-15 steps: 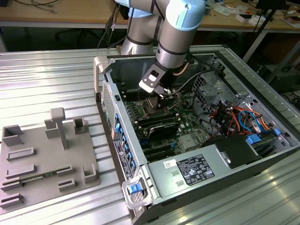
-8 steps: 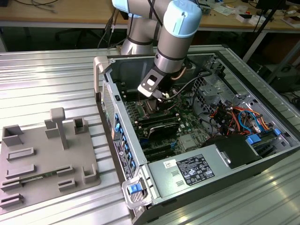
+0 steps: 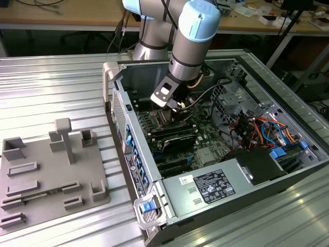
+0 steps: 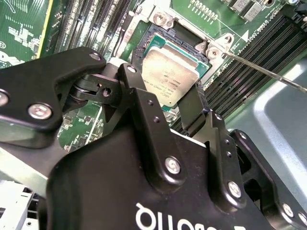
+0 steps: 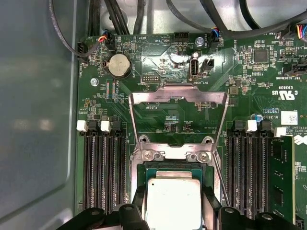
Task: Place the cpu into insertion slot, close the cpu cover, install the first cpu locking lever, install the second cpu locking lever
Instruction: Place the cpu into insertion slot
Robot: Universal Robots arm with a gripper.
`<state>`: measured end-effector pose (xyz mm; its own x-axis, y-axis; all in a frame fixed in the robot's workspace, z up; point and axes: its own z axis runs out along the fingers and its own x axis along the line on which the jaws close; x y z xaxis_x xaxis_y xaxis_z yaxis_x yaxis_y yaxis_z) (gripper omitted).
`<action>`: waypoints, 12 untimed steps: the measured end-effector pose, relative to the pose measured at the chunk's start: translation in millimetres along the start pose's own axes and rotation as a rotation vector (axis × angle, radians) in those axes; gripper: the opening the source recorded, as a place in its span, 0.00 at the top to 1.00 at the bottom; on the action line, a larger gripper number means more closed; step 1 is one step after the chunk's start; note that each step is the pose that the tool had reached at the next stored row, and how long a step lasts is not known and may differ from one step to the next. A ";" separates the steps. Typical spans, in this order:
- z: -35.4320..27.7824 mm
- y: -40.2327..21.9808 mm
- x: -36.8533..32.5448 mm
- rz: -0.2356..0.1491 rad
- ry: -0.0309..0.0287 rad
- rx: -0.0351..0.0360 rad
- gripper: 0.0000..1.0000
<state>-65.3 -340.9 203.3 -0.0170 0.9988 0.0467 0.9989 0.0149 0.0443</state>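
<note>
Square silver-grey cpu (image 5: 173, 203) (green-edged)

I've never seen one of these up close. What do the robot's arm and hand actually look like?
The arm is built of round silver-grey tubes joined by fat joints with pale blue caps; a black cable runs along it. The hand is matt black, made of chunky hinged links studded with silver screw heads, with white lettering on its body.
</note>
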 end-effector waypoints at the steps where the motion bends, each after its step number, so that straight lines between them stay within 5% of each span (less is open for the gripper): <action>1: 0.0 0.0 0.0 0.000 0.0000 0.0000 0.45; 12: 2.9 0.6 -0.7 0.000 -0.0001 0.0022 0.45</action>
<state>-64.6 -341.5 200.3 -0.0166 0.9988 0.0466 0.9990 0.0146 0.0421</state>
